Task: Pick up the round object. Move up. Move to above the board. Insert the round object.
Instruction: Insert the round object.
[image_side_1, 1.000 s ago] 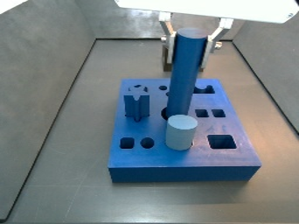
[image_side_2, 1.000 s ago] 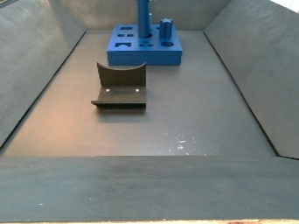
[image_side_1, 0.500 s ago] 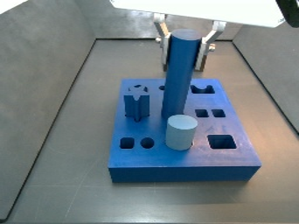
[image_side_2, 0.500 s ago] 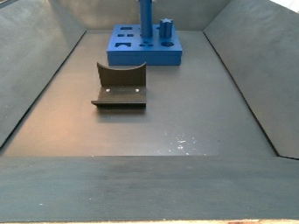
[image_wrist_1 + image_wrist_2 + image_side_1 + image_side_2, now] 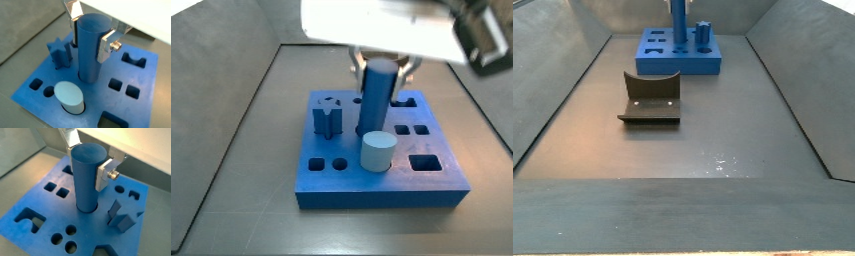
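Grey-walled bin, board (image 5: 425, 175), gripper (image 5: 89, 25) holding upright round object (image 5: 90, 47) (plates pressed on it, gripped).

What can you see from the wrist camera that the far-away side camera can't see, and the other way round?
Only a wrist view shows close up the tool, its silver fingers beside the round object, and the pale cylinder. Only a side view shows the fixture on the dark floor. Both show the board, the rod standing in it, and the star block.
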Motion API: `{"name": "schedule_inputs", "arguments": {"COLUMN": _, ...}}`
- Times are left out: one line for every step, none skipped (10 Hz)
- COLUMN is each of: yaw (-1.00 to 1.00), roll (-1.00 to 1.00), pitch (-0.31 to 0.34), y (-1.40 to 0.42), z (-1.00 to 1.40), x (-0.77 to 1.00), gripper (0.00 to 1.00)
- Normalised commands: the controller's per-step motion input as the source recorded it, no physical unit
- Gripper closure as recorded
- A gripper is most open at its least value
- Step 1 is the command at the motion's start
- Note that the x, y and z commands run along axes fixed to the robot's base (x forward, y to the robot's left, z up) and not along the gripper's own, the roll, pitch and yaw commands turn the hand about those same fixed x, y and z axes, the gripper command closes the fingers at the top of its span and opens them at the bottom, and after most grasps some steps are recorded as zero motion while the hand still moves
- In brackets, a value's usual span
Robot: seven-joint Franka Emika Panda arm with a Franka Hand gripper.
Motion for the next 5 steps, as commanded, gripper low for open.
{"name": "schedule_inputs", "arguments": {"yaw": -0.11, "roll": 0.09, "pitch": 0.0, "y": -0.13, "z": -0.59, "x": 0.09, "gripper": 1.0}}
{"name": "schedule_inputs", "arguments": {"yaw": -0.09, "roll": 0.05, "pitch": -0.034, "y": -0.11, "z": -0.46, "x": 0.0, "gripper": 1.0}}
{"name": "schedule_inputs", "arguments": {"yaw": 0.01, "roll": 0.0, "pitch": -0.149, "y": 0.0, "z": -0.14, "x": 0.0, "gripper": 1.0}}
{"name": "schedule_inputs", "arguments": {"yaw": -0.01, "roll": 0.0, "pitch": 0.0, "y": 0.03, "z": 0.0, "x": -0.01, "gripper": 1.0}}
{"name": "schedule_inputs", "arguments": {"yaw": 0.02, "roll": 0.0, "pitch": 0.0, "y": 0.05, "z": 0.0, "x": 0.03, "gripper": 1.0}}
